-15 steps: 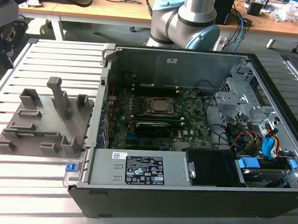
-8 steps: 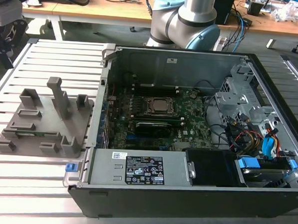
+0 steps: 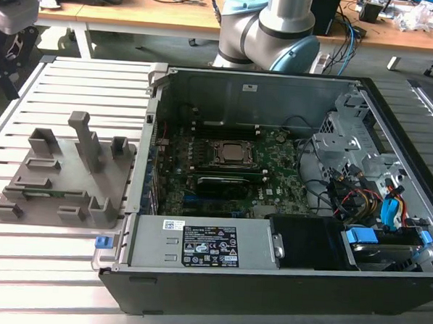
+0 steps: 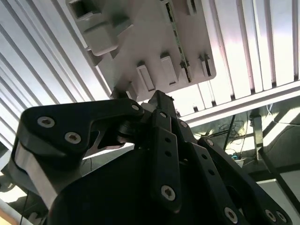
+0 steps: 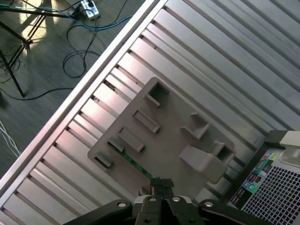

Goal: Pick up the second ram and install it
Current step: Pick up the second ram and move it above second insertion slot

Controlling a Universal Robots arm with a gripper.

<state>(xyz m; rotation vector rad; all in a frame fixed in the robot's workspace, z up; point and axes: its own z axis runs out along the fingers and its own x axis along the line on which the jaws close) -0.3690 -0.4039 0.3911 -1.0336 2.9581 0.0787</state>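
The second ram (image 5: 132, 163) is a thin green stick standing on edge in a slot of the grey fixture plate (image 5: 168, 136). In the second wrist view the ram (image 4: 177, 40) runs along one side of the plate (image 4: 140, 33). In the exterior view the ram (image 3: 55, 192) is a green strip near the plate's (image 3: 63, 176) front. My gripper (image 5: 159, 183) hangs well above the plate, apart from the ram, with its fingertips together and nothing between them. The gripper's (image 4: 159, 101) black linkage shows close up in the second wrist view.
An open computer case (image 3: 268, 281) stands at the exterior view's right of the plate, with the green motherboard (image 3: 230, 170) and processor socket (image 3: 228, 153) inside. The case's corner (image 5: 276, 173) lies close to the plate. Both rest on a slatted metal table (image 3: 67, 96). The arm's base (image 3: 271, 27) is behind the case.
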